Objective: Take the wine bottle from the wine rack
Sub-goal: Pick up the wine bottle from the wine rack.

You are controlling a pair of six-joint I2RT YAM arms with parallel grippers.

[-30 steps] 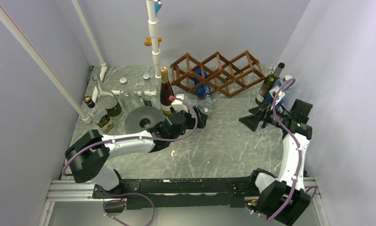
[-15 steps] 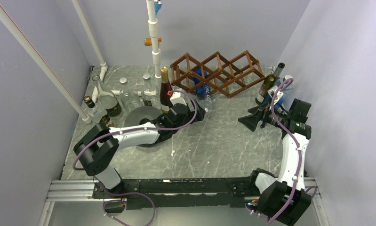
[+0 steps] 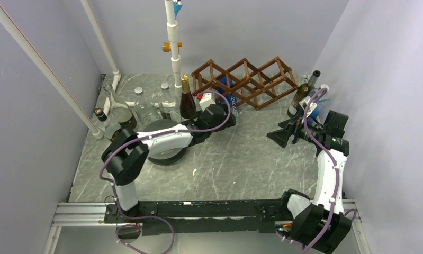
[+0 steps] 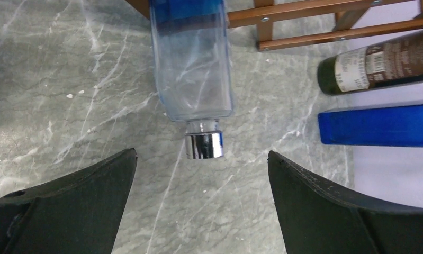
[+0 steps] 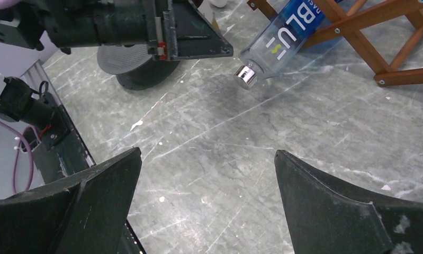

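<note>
Grey marbled tabletop (image 3: 241, 159) | lilac walls (image 3: 241, 26) | left gripper (image 4: 201, 156) spread wide | right gripper (image 5: 207, 152) likewise

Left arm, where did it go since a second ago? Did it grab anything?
The left arm stretched forward toward the wine rack, bringing its open fingers up to the silver cap of the blue bottle. Nothing grabbed yet. The right arm, rack and standing bottles stayed put.

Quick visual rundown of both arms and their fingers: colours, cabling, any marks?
Left arm and right arm: white links, black joint housings, a purple cable looped along each. Fingers are broad matte-black wedges; the right arm's fingers show pale scuff specks. Small red-and-white part by the left wrist.
</note>
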